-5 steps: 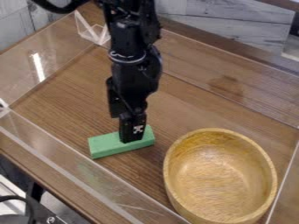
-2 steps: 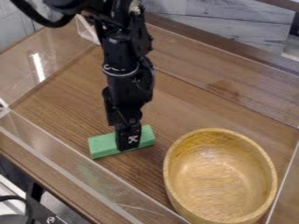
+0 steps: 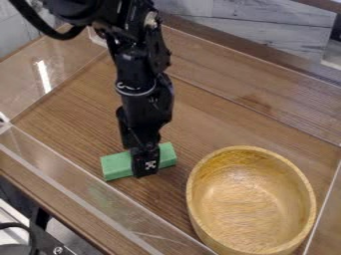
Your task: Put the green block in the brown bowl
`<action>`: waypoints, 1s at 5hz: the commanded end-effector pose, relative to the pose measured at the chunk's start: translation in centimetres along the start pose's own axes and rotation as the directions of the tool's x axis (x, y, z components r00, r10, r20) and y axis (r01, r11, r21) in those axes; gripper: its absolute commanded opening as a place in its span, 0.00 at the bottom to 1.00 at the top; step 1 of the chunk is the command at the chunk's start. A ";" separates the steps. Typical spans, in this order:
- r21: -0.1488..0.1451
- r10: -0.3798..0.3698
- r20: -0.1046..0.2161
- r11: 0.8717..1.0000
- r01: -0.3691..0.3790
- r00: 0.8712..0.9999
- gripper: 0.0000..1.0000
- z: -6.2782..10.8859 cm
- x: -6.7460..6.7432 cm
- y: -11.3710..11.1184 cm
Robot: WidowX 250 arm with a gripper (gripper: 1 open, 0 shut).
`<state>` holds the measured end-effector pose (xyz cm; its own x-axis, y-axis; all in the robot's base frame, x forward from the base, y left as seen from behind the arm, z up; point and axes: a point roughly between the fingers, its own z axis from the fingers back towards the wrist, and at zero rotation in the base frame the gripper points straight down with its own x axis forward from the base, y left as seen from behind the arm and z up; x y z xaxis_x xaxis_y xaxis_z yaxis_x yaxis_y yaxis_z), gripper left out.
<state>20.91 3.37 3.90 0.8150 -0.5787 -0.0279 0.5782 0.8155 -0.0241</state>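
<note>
I see a dark wood-grain table (clear walls around its edges). On it lie the green block and, just beside it, the brown bowl.

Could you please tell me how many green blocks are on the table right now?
1. The green block lies flat on the wooden table, left of the brown bowl and directly under the gripper, which partly covers it. No others are visible.
</note>
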 end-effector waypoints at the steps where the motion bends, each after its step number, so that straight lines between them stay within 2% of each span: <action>1: 0.019 0.010 0.026 1.000 -0.010 1.000 1.00 0.1 0.1 0.5; 3: 0.019 -0.002 0.035 1.000 0.001 0.999 1.00 -0.6 0.2 0.7; 4: 0.018 -0.012 0.035 1.000 0.011 0.999 0.00 -1.1 0.2 0.9; 5: 0.020 -0.002 0.033 1.000 0.001 0.999 0.00 -0.6 0.3 1.1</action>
<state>20.94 3.61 2.40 0.8103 -0.5856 -0.0215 0.5847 0.8104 -0.0367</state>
